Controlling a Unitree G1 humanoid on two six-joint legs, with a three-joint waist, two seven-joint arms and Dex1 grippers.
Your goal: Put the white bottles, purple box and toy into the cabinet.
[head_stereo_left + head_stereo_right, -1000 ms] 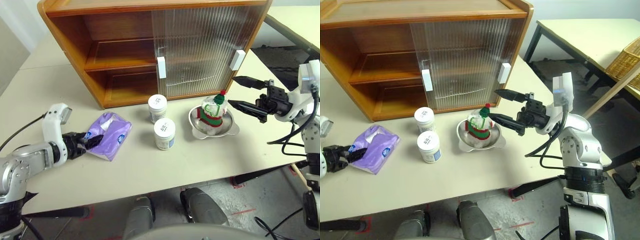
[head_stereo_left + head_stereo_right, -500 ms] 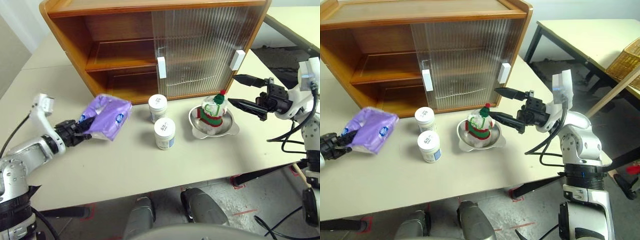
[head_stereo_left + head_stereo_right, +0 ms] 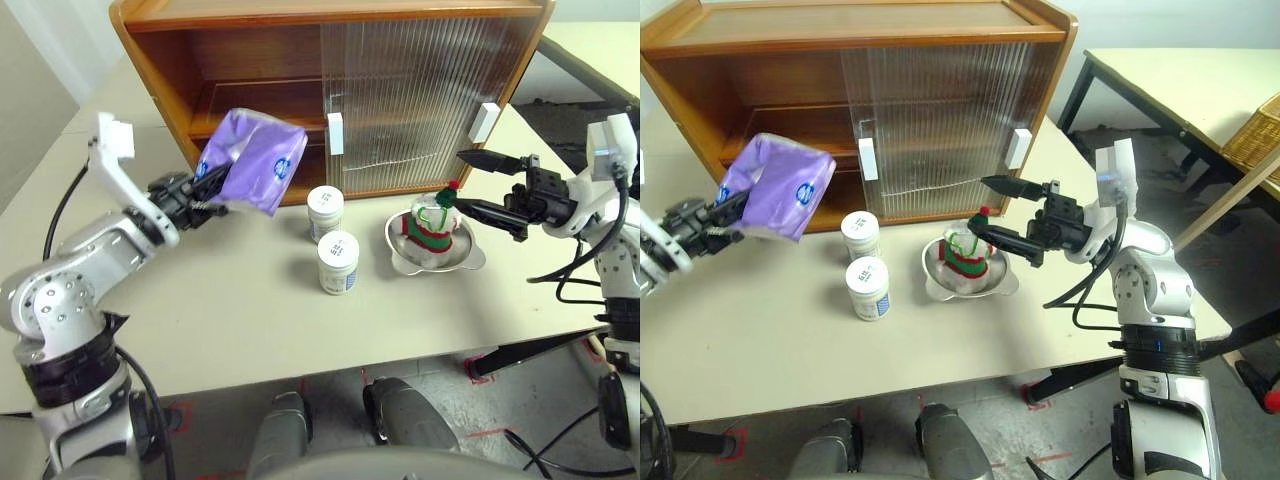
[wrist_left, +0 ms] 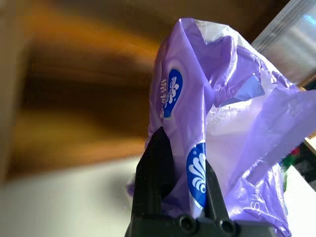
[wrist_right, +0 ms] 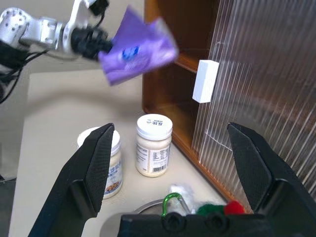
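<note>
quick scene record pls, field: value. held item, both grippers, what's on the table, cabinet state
held: purple box, lifted off the table in front of the cabinet's open side
left gripper: shut on purple box
right gripper: open, beside the toy
toy: in steel bowl
white bottles: upright on table
cabinet: left half open

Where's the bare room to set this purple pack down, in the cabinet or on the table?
The cabinet has both shelves bare behind its open left half; the purple box, shut in the left gripper, hangs just before it. Bare tabletop lies on the near side of the white bottles. It is crowded around the bottles, the toy in its bowl, and the open right gripper.
</note>
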